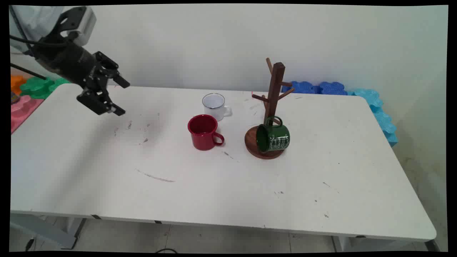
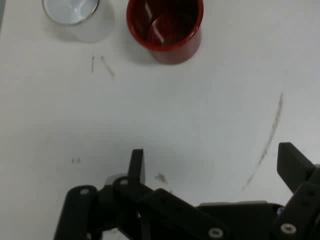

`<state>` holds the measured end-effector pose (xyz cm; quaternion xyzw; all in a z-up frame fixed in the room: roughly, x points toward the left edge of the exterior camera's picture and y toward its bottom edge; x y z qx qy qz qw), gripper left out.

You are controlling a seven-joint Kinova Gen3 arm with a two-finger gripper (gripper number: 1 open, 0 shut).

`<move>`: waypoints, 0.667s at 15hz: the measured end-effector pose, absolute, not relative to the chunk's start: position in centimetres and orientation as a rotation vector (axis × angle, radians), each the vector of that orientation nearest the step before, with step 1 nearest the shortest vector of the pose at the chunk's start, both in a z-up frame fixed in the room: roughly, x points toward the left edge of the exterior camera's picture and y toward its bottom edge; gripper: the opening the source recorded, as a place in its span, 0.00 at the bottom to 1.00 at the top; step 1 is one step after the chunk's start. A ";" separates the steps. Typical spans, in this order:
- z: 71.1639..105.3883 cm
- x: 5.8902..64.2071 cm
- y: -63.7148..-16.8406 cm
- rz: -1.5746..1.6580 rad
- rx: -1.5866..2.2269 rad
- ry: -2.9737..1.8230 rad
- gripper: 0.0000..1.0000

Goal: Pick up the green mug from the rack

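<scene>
The gripper hangs above the left part of the tabletop with its fingers spread apart, holding nothing. The nearest thing is a red mug, well apart to its right and upright. Just behind it stands a white mug. Farther right, a green mug hangs tilted on a wooden mug tree.

Red mug, white mug, green mug with white lettering, brown wooden rack, white desk, black pincer.
</scene>
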<state>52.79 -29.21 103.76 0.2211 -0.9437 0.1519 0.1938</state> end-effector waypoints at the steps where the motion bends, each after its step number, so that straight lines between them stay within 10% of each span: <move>1: 103.7 52.5 -29.3 0.422 0.623 -2.642 1.00; 10: 102.0 46.7 -31.3 0.368 0.683 -2.564 1.00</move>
